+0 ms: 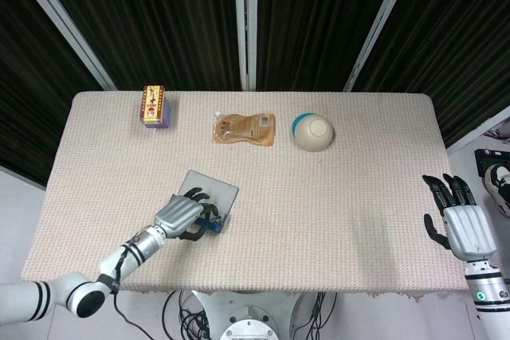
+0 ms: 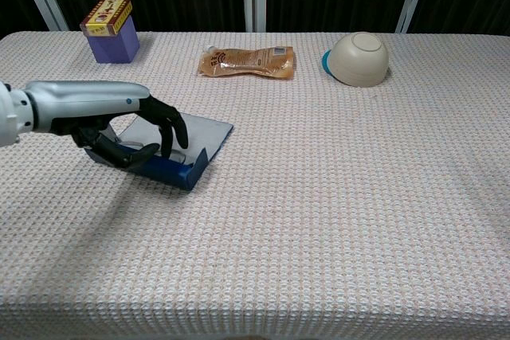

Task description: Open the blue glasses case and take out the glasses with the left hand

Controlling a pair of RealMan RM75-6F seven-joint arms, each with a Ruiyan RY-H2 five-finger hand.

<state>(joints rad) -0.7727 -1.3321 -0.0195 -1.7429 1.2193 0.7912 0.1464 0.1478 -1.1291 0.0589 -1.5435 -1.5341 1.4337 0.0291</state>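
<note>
Head view: the left hand [image 1: 182, 214] curls into the open blue case [image 1: 209, 205] on the bench [image 1: 335, 197] — whether it grips the glasses, I cannot tell. The right hand [image 1: 460, 224] hangs released.

Chest view: fingers [image 2: 163, 127] reach inside, lid flat, glasses [image 2: 139, 149] inside — probably to lift them.

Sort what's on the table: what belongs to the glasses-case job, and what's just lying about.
Job:
blue glasses case, lid open
left hand, fingers reaching into the case
glasses: thin frame barely visible under the fingers

Lying about:
purple box
orange pouch
overturned bowl
right hand, off the table's edge
</note>
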